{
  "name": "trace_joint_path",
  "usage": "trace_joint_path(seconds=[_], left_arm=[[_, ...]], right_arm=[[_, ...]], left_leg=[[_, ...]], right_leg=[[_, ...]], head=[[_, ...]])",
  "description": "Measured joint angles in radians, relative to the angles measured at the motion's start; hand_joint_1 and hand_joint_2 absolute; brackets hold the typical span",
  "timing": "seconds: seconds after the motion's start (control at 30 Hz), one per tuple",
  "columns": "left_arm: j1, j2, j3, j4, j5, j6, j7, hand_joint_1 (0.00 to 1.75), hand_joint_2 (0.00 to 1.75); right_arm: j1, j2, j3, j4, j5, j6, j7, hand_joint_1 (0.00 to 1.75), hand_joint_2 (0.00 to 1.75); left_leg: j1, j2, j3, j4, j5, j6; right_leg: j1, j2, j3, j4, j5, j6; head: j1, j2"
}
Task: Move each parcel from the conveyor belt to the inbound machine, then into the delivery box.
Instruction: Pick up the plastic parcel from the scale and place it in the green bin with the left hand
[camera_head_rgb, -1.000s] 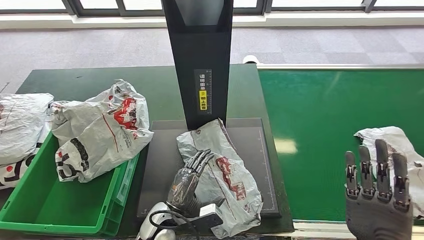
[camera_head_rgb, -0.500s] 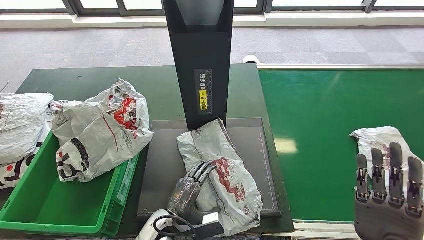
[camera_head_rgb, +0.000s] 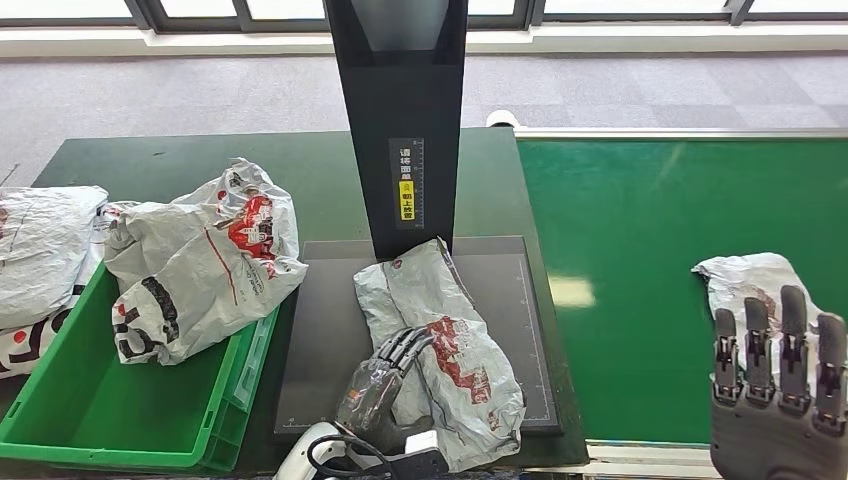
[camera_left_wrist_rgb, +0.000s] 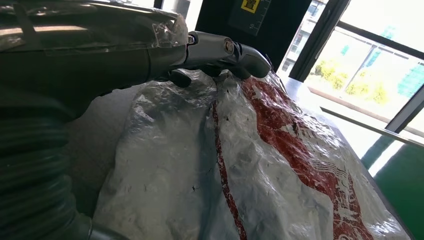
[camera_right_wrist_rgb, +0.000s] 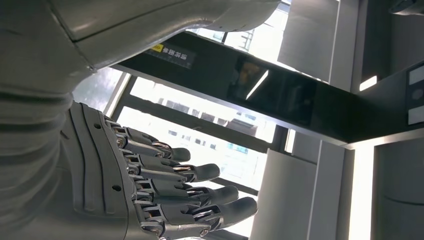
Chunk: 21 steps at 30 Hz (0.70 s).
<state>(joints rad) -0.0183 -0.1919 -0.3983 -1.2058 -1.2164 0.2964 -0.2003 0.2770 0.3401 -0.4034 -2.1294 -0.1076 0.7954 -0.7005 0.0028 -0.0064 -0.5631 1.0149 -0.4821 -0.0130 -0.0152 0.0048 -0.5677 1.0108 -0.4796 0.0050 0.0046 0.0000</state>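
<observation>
Two broad surfaces fill the head view: the green conveyor belt (camera_head_rgb: 660, 270) on the right and a dark green table (camera_head_rgb: 200, 165) on the left. On the table stands the inbound machine (camera_head_rgb: 400, 120), a black column rising from a flat dark grey platform (camera_head_rgb: 320, 330). A green delivery box (camera_head_rgb: 90, 410) sits at the table's left, just beside the platform. One crumpled grey parcel with red print (camera_head_rgb: 200, 260) lies over the box's right rim, with another grey parcel (camera_head_rgb: 40, 250) beside it at the far left. A parcel on the platform (camera_head_rgb: 440, 340) lies lengthwise from the column's foot toward the near edge. The left hand (camera_head_rgb: 385, 375) rests on this parcel's left side, its fingers (camera_left_wrist_rgb: 220, 50) curled over the crinkled wrap; whether they actually grip it cannot be told. A smaller parcel on the belt (camera_head_rgb: 755, 285) lies at the right edge, partly behind the right hand (camera_head_rgb: 775, 385), which is raised above it, holding nothing, fingers (camera_right_wrist_rgb: 200, 192) straight and slightly apart.
</observation>
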Motion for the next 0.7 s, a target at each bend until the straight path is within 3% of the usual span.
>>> trace_joint_path(seconds=[0.5, 0.63, 0.7], left_arm=[[-0.009, 0.004, -0.011, 0.039, 0.038, 0.001, -0.027, 0.0, 1.75], [-0.021, 0.009, -0.036, 0.075, 0.09, 0.008, -0.084, 1.75, 1.75], [-0.038, 0.008, -0.054, 0.105, 0.105, 0.016, -0.121, 1.75, 1.75]], right_arm=[[-0.02, 0.0, -0.03, 0.0, 0.008, 0.008, 0.0, 0.0, 1.75], [-0.027, 0.0, -0.047, 0.0, 0.006, 0.006, 0.0, 0.0, 1.75], [-0.033, 0.0, -0.058, -0.001, 0.003, 0.006, 0.0, 0.0, 1.75]], left_leg=[[0.0, 0.0, 0.0, 0.0, 0.0, 0.0], [0.0, 0.0, 0.0, 0.0, 0.0, 0.0], [0.0, 0.0, 0.0, 0.0, 0.0, 0.0]], right_leg=[[0.0, 0.0, 0.0, 0.0, 0.0, 0.0], [0.0, 0.0, 0.0, 0.0, 0.0, 0.0], [0.0, 0.0, 0.0, 0.0, 0.0, 0.0]], head=[[0.0, 0.0], [0.0, 0.0], [0.0, 0.0]])
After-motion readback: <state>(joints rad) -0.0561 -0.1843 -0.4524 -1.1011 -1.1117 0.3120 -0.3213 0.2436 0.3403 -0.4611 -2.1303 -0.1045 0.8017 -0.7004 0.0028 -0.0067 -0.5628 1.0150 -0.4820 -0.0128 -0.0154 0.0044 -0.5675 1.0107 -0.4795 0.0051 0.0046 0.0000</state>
